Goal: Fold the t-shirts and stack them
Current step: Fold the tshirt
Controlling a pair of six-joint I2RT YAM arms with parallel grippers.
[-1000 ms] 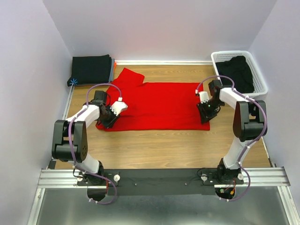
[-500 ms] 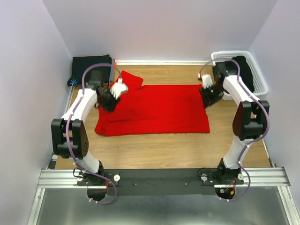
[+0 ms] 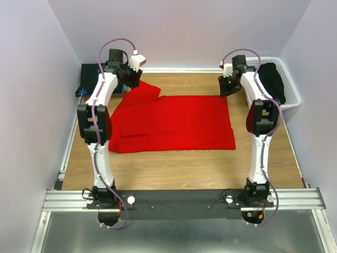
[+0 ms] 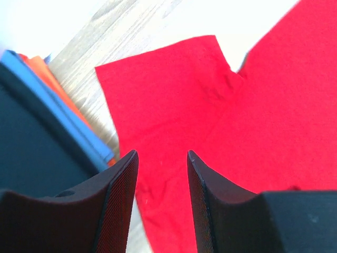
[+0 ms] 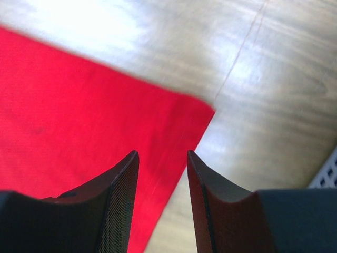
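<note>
The wooden bench carries the red t-shirt, spread flat mid-bench. Your left hand and right hand hover over its far edge, one near each end, with fingers apart and empty. Pinch right at the corners, both hands level, before drawing the cloth toward the near edge.

I log both arms stretched far forward, left gripper and right gripper tilted down, jaws slightly parted (narrow gap, both wrist views).
</note>
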